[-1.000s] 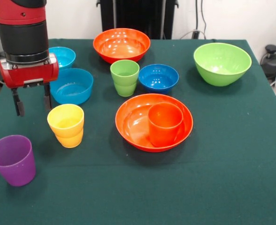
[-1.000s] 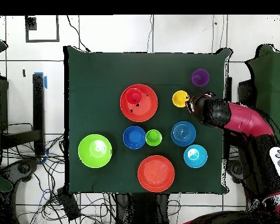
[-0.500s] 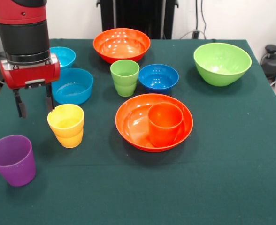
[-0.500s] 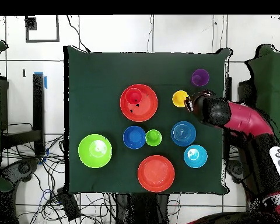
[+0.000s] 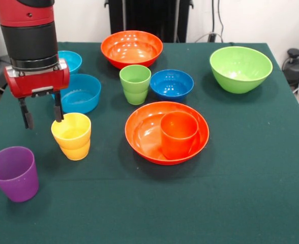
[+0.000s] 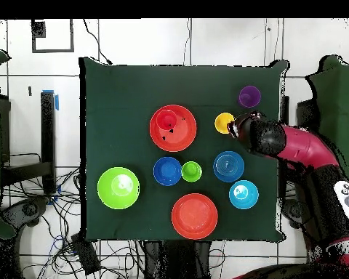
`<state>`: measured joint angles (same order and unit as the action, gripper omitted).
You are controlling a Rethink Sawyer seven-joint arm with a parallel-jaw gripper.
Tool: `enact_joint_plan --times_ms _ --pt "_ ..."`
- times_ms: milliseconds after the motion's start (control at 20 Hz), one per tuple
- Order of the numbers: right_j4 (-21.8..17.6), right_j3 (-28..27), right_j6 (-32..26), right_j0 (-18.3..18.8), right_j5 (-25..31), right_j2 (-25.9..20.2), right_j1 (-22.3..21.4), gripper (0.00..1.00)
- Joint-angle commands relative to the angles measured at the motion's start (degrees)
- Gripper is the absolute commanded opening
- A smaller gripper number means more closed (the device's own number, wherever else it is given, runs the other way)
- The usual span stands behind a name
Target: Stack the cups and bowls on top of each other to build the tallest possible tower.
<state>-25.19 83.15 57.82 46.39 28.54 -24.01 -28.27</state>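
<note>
Green cloth covers the tabletop. At the lower left of the frame stands the purple cup. Above it is the yellow cup, upright, and the gripper hangs with jaws apart, one finger at the cup's rim, the other outside on the left. At centre, an orange cup sits in an orange bowl. Farther up are blue bowls and a green cup. These cups look light, stiff and slippery; gripping across the rim wall seems best.
</note>
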Motion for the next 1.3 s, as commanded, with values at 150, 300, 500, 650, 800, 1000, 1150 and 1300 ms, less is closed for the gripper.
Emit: enact_joint_plan --times_ms 150,300,500,650,800,1000,1150,1300 --pt "-0.7 4.1 0.3 0.5 1.1 -4.1 3.5 1.00" --pt "-0.8 4.4 0.2 1.1 0.6 -4.6 3.9 1.00" --pt "-1.2 4.4 0.7 1.2 0.2 -4.6 4.1 1.00" --pt "-1.4 4.2 0.9 1.1 0.3 -4.4 4.2 1.00" --pt "-1.4 4.1 0.9 1.1 0.3 -4.4 4.3 1.00" --pt "-1.6 4.1 0.7 1.3 0.3 -4.4 4.4 1.00" --pt "-1.5 4.2 0.5 1.6 0.1 -4.7 4.8 1.00" --pt "-1.6 4.1 0.3 1.8 -0.2 -5.0 5.0 1.00"
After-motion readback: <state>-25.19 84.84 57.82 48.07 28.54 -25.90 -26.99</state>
